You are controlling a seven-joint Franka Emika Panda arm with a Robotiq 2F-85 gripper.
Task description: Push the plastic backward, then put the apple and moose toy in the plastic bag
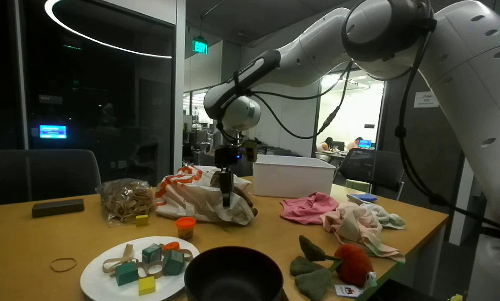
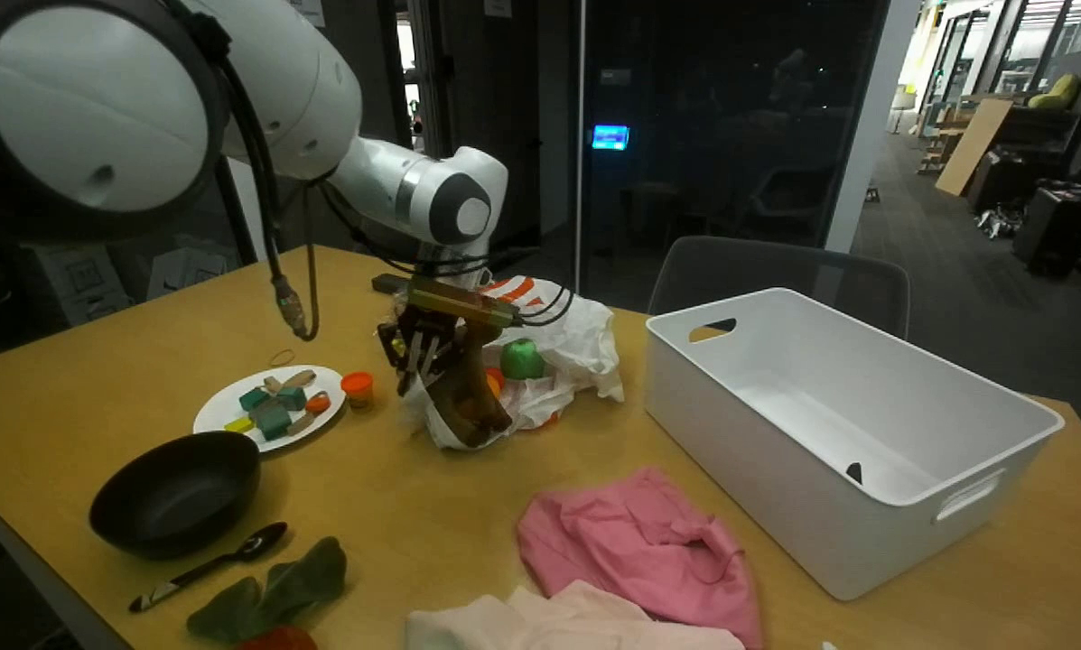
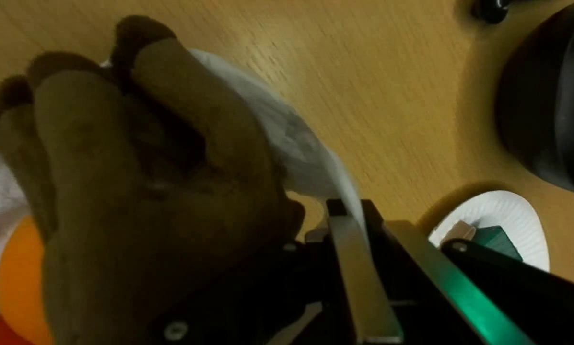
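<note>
the gripper point(image 3: 354, 211) has its jaws nearly closed, pinching the rim of the plastic bag point(image 2: 585, 334) toward the far edge of the tabletop point(image 1: 266, 228). the moose toy point(image 3: 99, 191) lies just right of them in both exterior views, slanting down lengthwise, limbs beside that rim; i'd guess lifting it around them comes next.

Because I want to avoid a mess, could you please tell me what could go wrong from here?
The thin plastic bag might tear or slip, since the end effector pinches only its edge. The moose toy could slide out, because its feet reach the bag's open mouth. The green round object, also near the opening, may roll out.
</note>
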